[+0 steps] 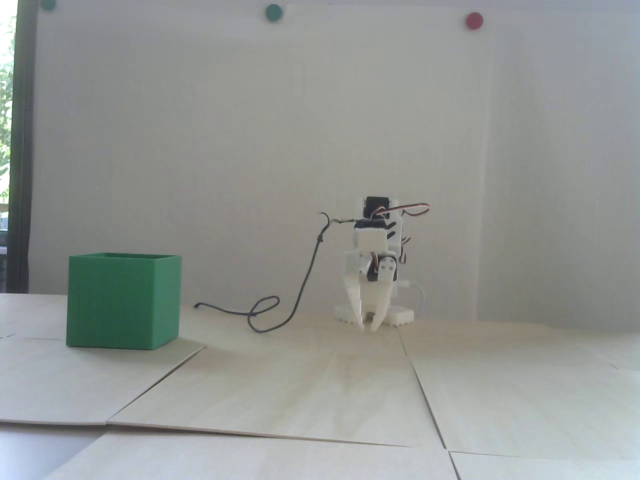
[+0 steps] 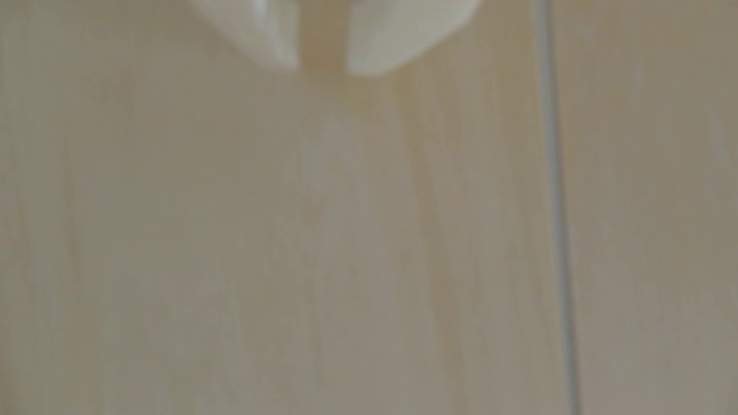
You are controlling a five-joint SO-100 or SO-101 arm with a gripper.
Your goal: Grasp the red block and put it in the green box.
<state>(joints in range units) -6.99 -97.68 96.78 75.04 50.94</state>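
The green box (image 1: pixel 122 300) stands on the pale wooden table at the left of the fixed view, its open top facing up. The red block shows in neither view. My white gripper (image 1: pixel 368 327) hangs folded down close to the arm's base at the table's far side, well to the right of the box, tips nearly on the table. In the wrist view the gripper (image 2: pixel 321 70) enters from the top edge. Its two white fingertips (image 2: pixel 371 56) stand a narrow gap apart, with only bare wood between them.
A black cable (image 1: pixel 300 285) loops over the table between box and arm. Seams between the wooden panels (image 1: pixel 425 395) cross the table, and one seam (image 2: pixel 559 239) runs right of the fingertips. A red disc (image 1: pixel 474 20) and green discs (image 1: pixel 273 12) hang on the wall.
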